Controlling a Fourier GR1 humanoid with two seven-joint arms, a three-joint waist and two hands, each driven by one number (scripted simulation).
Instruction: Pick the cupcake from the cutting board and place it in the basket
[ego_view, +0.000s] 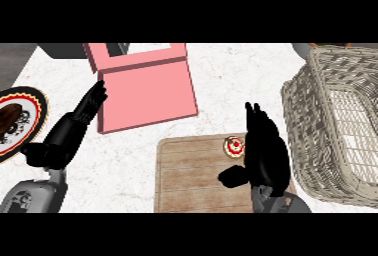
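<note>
Right hand (264, 150), fingers straight and holding nothing, hovers over the cutting board (192, 180). To grasp well, it should probably shift left and curl fingers and thumb round the cupcake (235, 145) before lifting toward the basket (299, 100). Cupcake sits at the board's far edge, just left of the hand.

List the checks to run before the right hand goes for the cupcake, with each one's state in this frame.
1. Cupcake on the cutting board: ok, it sits near the board's far edge.
2. Right hand open for a grasp: ok, fingers straight, just right of the cupcake.
3. Hand clear of the cupcake: cannot tell, the two meet in this view.
4. Basket open on top, right of the board: ok.
5. Left hand out of the path: ok, open, by the pink object on the left.
</note>
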